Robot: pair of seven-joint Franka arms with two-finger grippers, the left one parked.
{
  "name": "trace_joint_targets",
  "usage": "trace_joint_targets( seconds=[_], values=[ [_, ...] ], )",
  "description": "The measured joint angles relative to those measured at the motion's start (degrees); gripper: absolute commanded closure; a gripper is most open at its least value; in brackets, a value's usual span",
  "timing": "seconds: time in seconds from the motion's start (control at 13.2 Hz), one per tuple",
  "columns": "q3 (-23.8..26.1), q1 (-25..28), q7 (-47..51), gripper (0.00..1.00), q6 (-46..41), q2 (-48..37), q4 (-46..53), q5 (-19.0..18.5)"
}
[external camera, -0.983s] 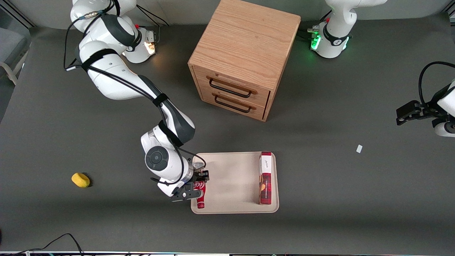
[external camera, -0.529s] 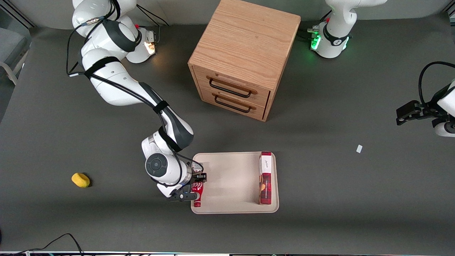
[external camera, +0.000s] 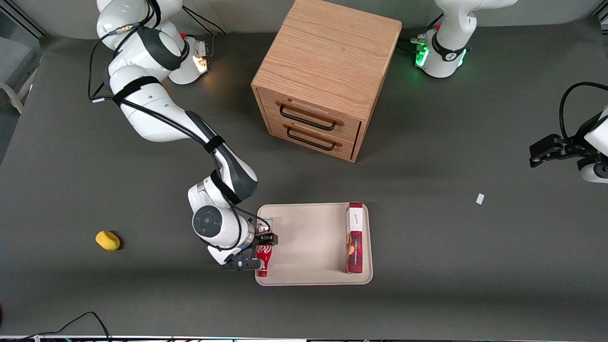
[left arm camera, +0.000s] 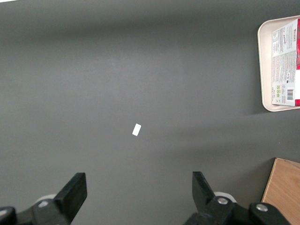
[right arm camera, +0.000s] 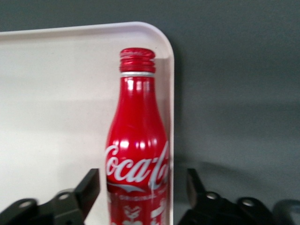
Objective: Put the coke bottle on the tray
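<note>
I am seeing the gripper (external camera: 262,251) sitting over the tray's (external camera: 308,237) edge at the working arm's end, its fingers (right arm camera: 89,187) spread apart on either side of the coke bottle (external camera: 263,259) with a gap to each, so it is released. Compared with a second ago, the gripper has shifted slightly toward the working arm's side, and the bottle's neck has moved with it, closer to the tray's rim. The bottle is lying on the tray, right against that rim, neck pointing toward the front camera. I am counting one bottle, one tray, one red-and-white box (external camera: 355,237) on the tray's other end, one wooden cabinet (external camera: 327,76) with two drawers, one yellow lump (external camera: 108,240) and one small white scrap (external camera: 480,199).
</note>
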Motion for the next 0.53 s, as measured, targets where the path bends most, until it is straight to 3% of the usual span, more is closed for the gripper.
trace_joint_targets(
  seconds=[0.53],
  values=[
    [-0.3,-0.1,0.0,0.00,0.5,-0.9,1.5,0.0]
  ],
)
